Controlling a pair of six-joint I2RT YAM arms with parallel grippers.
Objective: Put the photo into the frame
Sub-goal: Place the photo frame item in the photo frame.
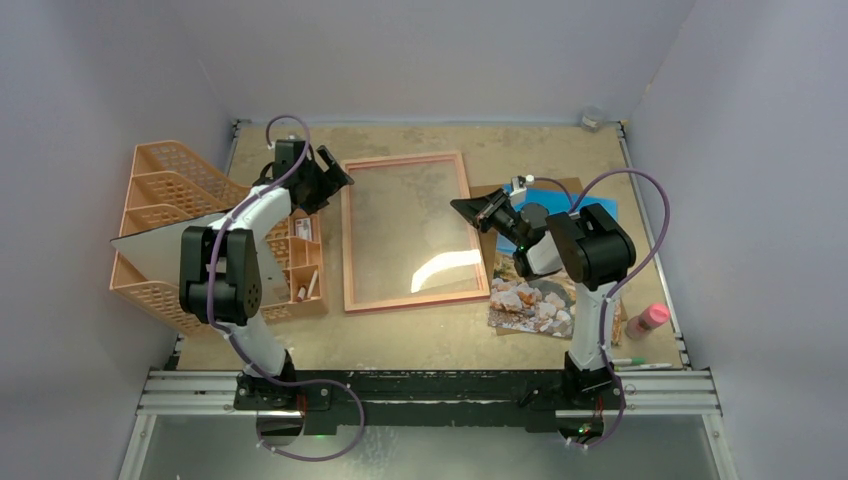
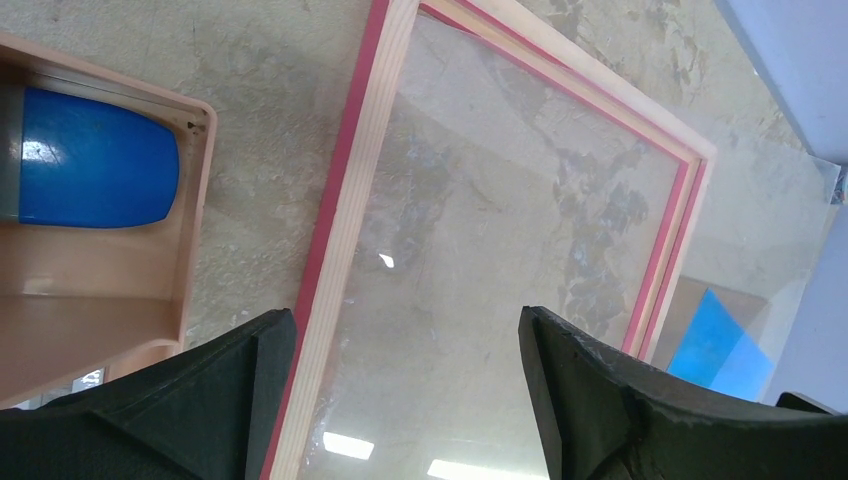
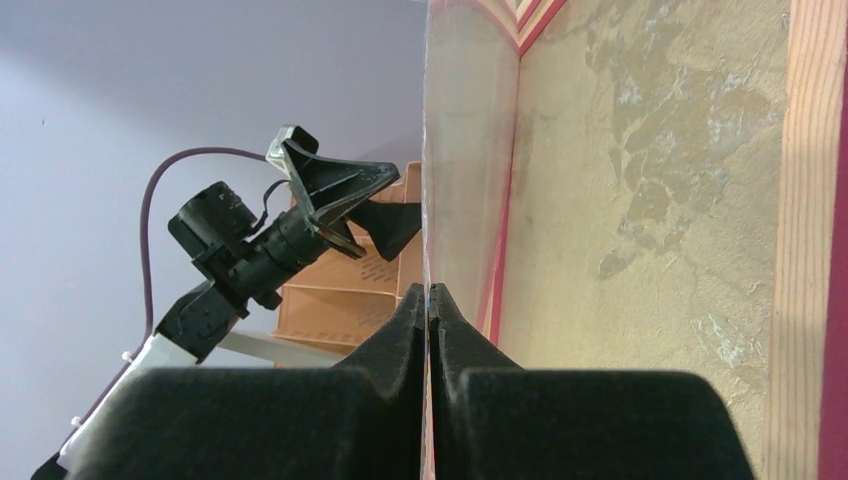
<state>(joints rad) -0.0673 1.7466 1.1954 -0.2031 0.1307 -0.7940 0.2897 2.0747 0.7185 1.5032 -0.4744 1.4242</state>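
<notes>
Right claw [image 3: 428, 295] pinched shut on the edge of a thin clear pane [image 3: 465, 120] at the right rail of the thin rectangular pink-edged pale-wood picture frame [image 1: 347, 240] flat on the desk [image 1: 420, 335], left claw [image 2: 405, 330] spread wide and empty above its left rail, blue-sea-and-rocks paper photo [image 1: 530, 300] face up just right of it.

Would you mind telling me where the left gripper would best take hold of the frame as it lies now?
Probably the left long rail, from straight above: the frame lies flat, so only a thin rail offers two opposing faces. The left gripper hangs open over it, one finger outside, one over the clear pane inside.
</notes>
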